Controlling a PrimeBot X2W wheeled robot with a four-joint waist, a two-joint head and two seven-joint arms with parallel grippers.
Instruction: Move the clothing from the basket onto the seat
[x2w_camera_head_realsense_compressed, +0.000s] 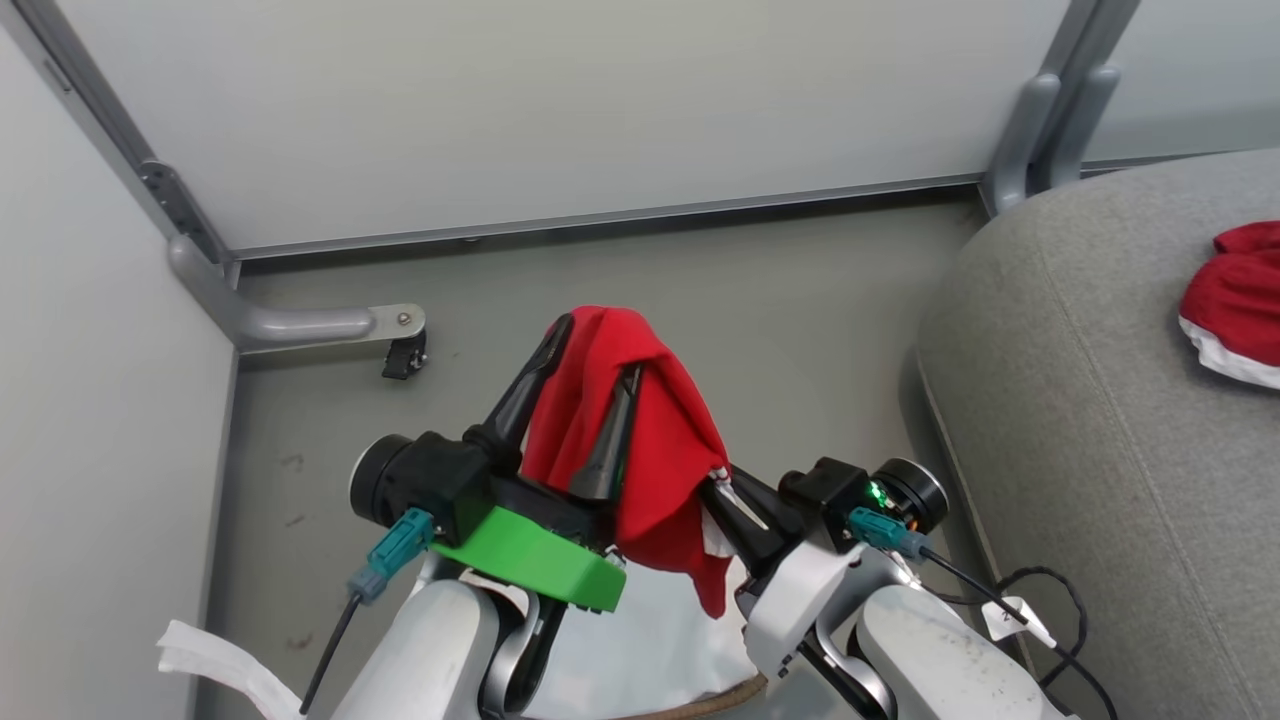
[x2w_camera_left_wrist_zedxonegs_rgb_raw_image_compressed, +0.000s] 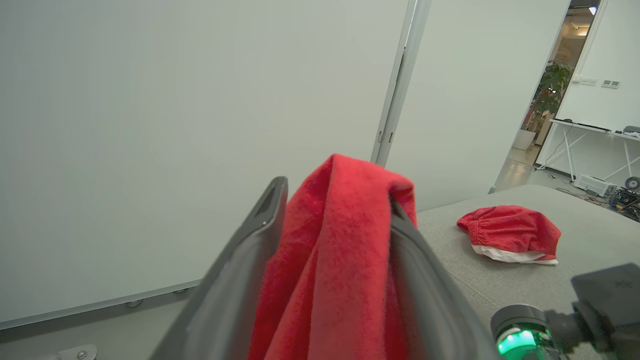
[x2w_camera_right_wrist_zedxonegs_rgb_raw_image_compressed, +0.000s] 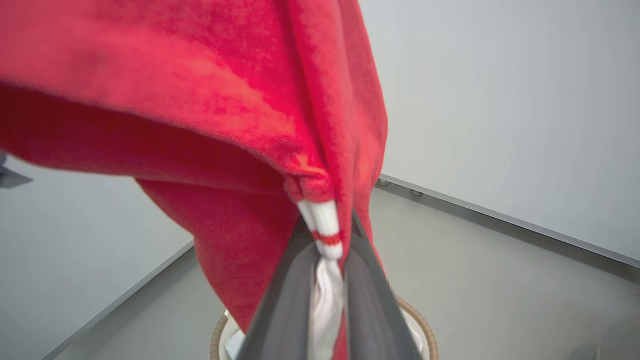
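Observation:
A red garment (x2w_camera_head_realsense_compressed: 640, 430) hangs in the air over the basket (x2w_camera_head_realsense_compressed: 735, 692), whose brown rim and white lining show at the bottom of the head view. My left gripper (x2w_camera_head_realsense_compressed: 592, 372) is open, its fingers spread, with the red cloth draped over one finger and lying between both (x2w_camera_left_wrist_zedxonegs_rgb_raw_image_compressed: 335, 260). My right gripper (x2w_camera_right_wrist_zedxonegs_rgb_raw_image_compressed: 327, 237) is shut on the garment's white, red-striped cuff (x2w_camera_right_wrist_zedxonegs_rgb_raw_image_compressed: 325, 225), just right of the left gripper (x2w_camera_head_realsense_compressed: 722, 497). On the grey seat (x2w_camera_head_realsense_compressed: 1090, 420) at the right lies a second red garment (x2w_camera_head_realsense_compressed: 1235, 295) with a white hem (x2w_camera_left_wrist_zedxonegs_rgb_raw_image_compressed: 510, 232).
Pale wall panels stand close ahead and to the left, with a grey metal post foot and a small caster (x2w_camera_head_realsense_compressed: 403, 352) on the floor. A black cable (x2w_camera_head_realsense_compressed: 1040, 600) trails beside the seat. The basket rim (x2w_camera_right_wrist_zedxonegs_rgb_raw_image_compressed: 425, 330) lies below the right fingers.

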